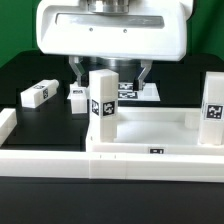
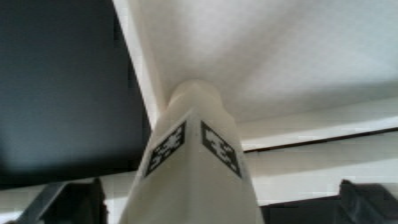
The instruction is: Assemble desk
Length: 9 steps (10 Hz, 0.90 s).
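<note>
The desk top [image 1: 150, 128], a white tray with a raised rim, lies in front of me. One white leg [image 1: 103, 100] with a tag stands upright at its corner on the exterior view's left. A second leg [image 1: 212, 104] stands at the corner on the right. My gripper [image 1: 111, 72] hangs over the first leg, open, with its dark fingers [image 1: 78, 70] on either side of the leg's top. In the wrist view the leg [image 2: 192, 150] rises between the fingers [image 2: 64, 202], and a gap shows on each side. My gripper [image 2: 210, 205] holds nothing.
Two loose white legs [image 1: 35, 95] [image 1: 78, 98] lie on the black table at the exterior view's left. The marker board [image 1: 138, 92] lies behind the standing leg. White border rails [image 1: 45, 160] run along the front and the left.
</note>
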Available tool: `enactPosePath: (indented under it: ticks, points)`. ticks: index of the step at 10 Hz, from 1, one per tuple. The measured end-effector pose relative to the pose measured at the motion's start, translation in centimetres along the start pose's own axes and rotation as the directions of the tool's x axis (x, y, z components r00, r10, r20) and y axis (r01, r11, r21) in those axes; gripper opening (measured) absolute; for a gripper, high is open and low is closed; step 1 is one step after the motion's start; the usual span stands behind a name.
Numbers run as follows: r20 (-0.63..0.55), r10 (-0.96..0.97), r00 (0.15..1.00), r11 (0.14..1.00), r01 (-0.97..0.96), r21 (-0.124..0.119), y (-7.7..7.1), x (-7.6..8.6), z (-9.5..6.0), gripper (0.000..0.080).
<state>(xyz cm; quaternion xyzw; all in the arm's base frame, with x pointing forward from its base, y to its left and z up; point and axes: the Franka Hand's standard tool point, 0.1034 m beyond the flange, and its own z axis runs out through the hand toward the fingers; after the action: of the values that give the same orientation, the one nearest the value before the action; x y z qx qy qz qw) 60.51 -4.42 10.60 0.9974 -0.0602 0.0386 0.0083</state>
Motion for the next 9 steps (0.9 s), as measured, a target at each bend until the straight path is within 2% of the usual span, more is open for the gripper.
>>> enactPosePath:
  ticks: [4, 6, 9]
  points:
    - [-0.004, -0.301, 0.953, 0.953, 0.301, -0.008, 0.27, 0.16, -0.05, 0.0649]
    - [-0.002, -0.464, 0.886, 0.886, 0.464, -0.012, 0.44, 0.21, -0.08, 0.0649]
    - [0.002, -0.609, 0.793, 0.793, 0.609, -0.013, 0.67, 0.17, -0.04, 0.0649]
